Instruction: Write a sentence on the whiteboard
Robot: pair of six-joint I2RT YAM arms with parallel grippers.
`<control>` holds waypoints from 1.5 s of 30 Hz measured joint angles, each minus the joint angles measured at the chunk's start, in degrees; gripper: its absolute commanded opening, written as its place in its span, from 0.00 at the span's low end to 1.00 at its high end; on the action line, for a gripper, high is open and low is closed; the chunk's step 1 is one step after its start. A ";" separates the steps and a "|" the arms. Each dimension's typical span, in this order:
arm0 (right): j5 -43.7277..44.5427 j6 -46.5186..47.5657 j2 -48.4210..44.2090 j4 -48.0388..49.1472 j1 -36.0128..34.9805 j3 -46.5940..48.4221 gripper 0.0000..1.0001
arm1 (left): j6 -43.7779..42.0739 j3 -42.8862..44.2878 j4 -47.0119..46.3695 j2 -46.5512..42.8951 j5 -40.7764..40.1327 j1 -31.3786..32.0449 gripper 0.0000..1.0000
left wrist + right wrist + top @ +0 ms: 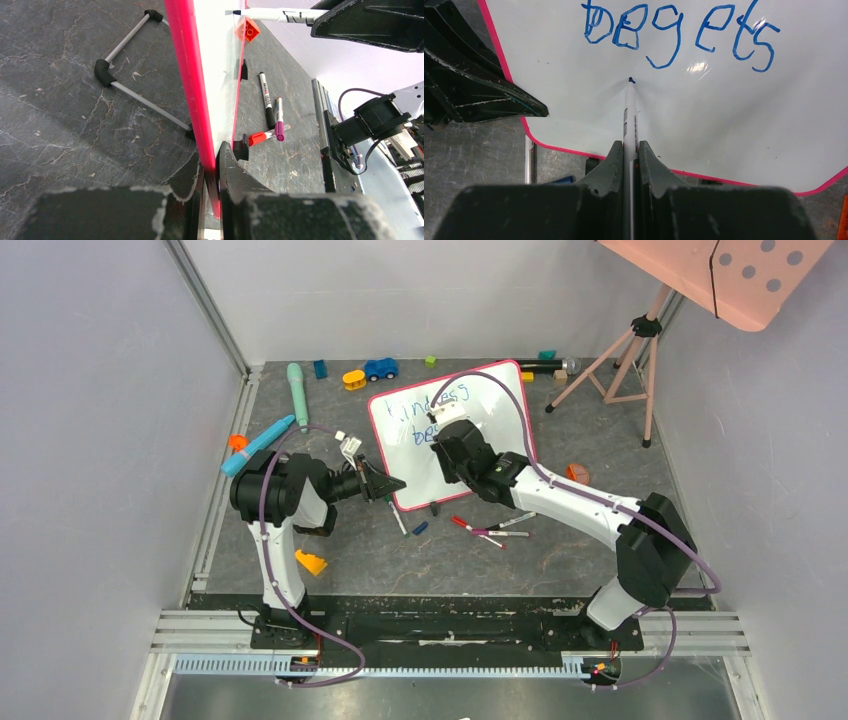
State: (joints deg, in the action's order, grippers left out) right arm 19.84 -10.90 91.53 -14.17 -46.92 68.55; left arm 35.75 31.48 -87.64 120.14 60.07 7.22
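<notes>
The whiteboard [500,405], glossy white with a pink-red frame, stands tilted at the middle of the table. Blue words show on it: "Kindness" [432,400] on top and "begets" [679,35] below. My left gripper [395,488] is shut on the board's lower left frame edge [187,75], one finger on each side [216,165]. My right gripper [447,433] is shut on a white marker [629,115]. Its blue tip touches the board just under "begets". The right arm hides part of the writing in the top view.
Several loose markers [490,528] lie in front of the board; they also show in the left wrist view [267,100]. An orange brick [577,473] lies right of it. Toys [380,368] line the back. A tripod [620,360] with a salmon dotted panel [730,275] stands at the back right.
</notes>
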 measured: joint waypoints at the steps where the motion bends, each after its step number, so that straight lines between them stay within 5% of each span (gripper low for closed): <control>1: 0.00 -0.02 0.00 -0.02 -0.02 0.00 0.00 | 0.00 0.00 0.00 0.00 0.00 0.00 0.06; 16: -1.57 -0.52 -2.91 0.11 -0.24 -6.88 0.00 | 0.04 0.02 0.00 0.00 0.02 0.00 0.06; 45: 0.13 -0.02 -3.17 -0.50 -0.11 -2.95 0.00 | 0.04 0.04 0.00 0.00 0.09 0.00 0.06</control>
State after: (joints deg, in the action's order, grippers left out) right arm 19.97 -10.92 88.36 -14.68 -47.03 65.60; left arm 35.79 31.53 -87.64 120.14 60.16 7.22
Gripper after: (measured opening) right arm 0.112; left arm 0.143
